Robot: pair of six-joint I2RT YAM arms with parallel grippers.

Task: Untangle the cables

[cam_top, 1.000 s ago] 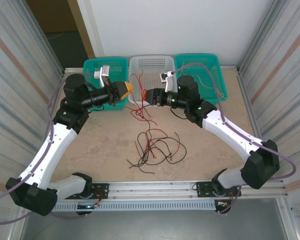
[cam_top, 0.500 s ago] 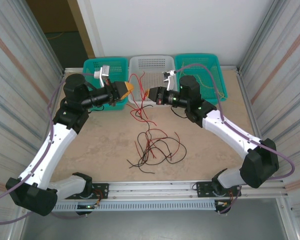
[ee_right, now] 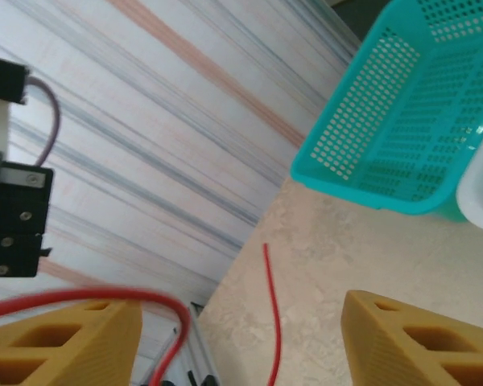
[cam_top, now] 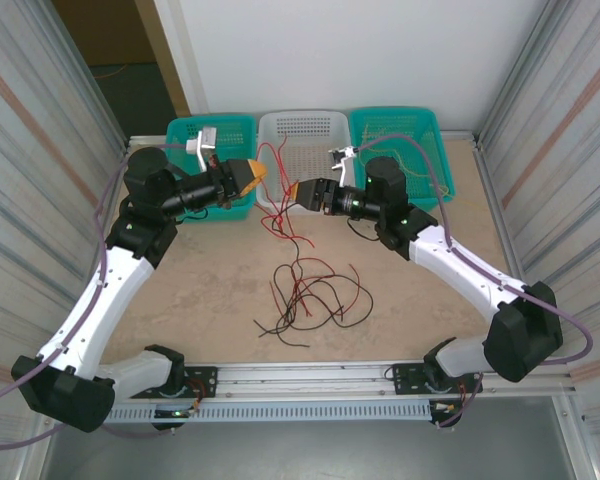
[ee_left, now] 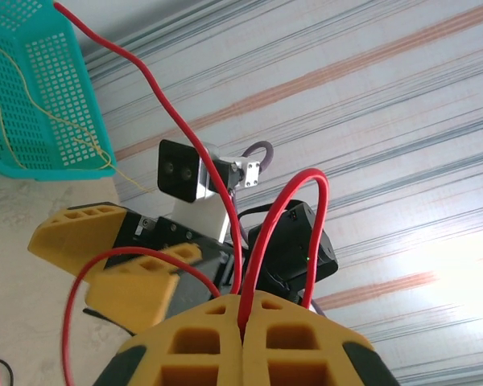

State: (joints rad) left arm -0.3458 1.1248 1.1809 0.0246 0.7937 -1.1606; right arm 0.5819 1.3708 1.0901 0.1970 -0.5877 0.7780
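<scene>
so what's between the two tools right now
A red cable, pinched in the shut left tool, loops up in the gap before the open right tool. The top view shows this; the left wrist view shows the pinch close up.

Left arm (cam_top: 100, 290) and right arm (cam_top: 460, 265) showing white shells over long links, black housings at joints and bases. Lilac-grey cables (cam_top: 104, 205) running along both. Fingers (ee_left: 197, 346) looking yellow-orange, hollow-ribbed. White camera mounts (cam_top: 202, 146) sitting on wrists. Green lights (cam_top: 404, 209) glowing on right arm.

Probably a robotics lab cell; corrugated metal walls (cam_top: 40, 200) enclose the test table (cam_top: 200, 280).
</scene>
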